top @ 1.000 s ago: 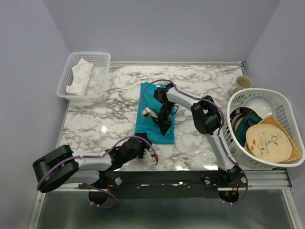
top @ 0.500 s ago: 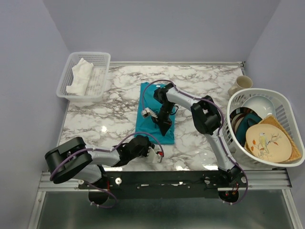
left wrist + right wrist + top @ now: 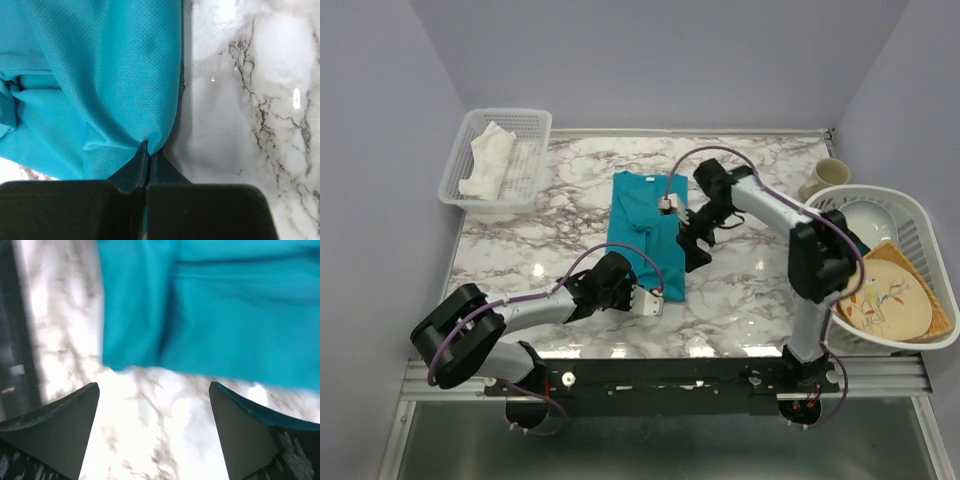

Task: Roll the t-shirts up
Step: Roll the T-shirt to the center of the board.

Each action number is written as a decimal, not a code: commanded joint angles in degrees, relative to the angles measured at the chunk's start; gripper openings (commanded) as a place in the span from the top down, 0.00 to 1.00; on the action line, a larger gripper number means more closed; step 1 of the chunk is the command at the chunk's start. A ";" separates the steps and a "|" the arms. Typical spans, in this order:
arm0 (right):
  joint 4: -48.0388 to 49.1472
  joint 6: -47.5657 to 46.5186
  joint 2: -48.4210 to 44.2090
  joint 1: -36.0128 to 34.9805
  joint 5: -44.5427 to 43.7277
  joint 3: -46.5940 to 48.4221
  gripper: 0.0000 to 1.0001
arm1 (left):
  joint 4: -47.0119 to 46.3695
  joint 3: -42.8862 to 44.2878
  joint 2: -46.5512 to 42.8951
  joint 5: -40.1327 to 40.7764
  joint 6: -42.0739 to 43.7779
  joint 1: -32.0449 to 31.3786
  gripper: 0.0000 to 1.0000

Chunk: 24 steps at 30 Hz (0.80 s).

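The teal t-shirt (image 3: 638, 215) lies folded into a long strip on the marble table (image 3: 560, 225), collar end away from me. My left gripper (image 3: 655, 298) is shut on the strip's near left corner. In the left wrist view its tips (image 3: 148, 150) pinch a small fold of the t-shirt (image 3: 100, 75) at the hem. My right gripper (image 3: 696, 252) hangs just off the strip's right edge, open and holding nothing. In the right wrist view its fingers (image 3: 65, 420) spread wide over bare marble, with the t-shirt (image 3: 225, 305) ahead of them.
A white mesh basket (image 3: 545, 140) holding a white cloth (image 3: 488, 160) stands at the back left. At the right edge, a large white basket (image 3: 810, 290) holds plates and bowls, with a cream mug (image 3: 827, 177) behind it.
My left gripper closed on the t-shirt's near corner. My right gripper opened, came off the shirt and swung to its right side.
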<state>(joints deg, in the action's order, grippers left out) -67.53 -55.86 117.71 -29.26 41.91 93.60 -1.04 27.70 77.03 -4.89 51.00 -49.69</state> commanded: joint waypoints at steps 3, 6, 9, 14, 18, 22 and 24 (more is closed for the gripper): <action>45.51 4.88 -37.74 1.57 -5.79 -36.78 0.00 | 16.41 2.79 -0.40 -17.51 -4.07 4.25 1.00; 55.22 3.04 -45.36 -2.28 -6.40 -49.55 0.01 | 20.10 6.30 1.44 -23.05 -5.38 6.62 1.00; 54.34 1.36 -47.92 -7.30 -6.58 -52.11 0.01 | 22.83 9.47 2.67 -28.93 -6.27 8.82 1.00; 57.77 3.82 -46.35 -14.06 -7.81 -53.26 0.00 | 28.37 14.74 6.02 -33.61 -6.53 11.54 1.00; 57.95 5.40 -43.97 -17.32 -8.51 -53.35 0.01 | 31.53 17.82 8.04 -35.45 -5.04 13.13 1.00; 56.98 6.99 -42.13 -19.00 -8.69 -52.65 0.00 | 33.11 19.75 9.10 -37.56 -4.16 15.67 1.00; 55.93 7.16 -40.64 -19.17 -8.78 -52.29 0.01 | 33.91 20.28 9.45 -38.62 -3.46 16.38 1.00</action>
<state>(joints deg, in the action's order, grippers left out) -11.84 -50.57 74.70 -47.66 34.35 40.64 28.42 46.19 85.54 -37.65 46.00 -35.07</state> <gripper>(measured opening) 0.995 0.017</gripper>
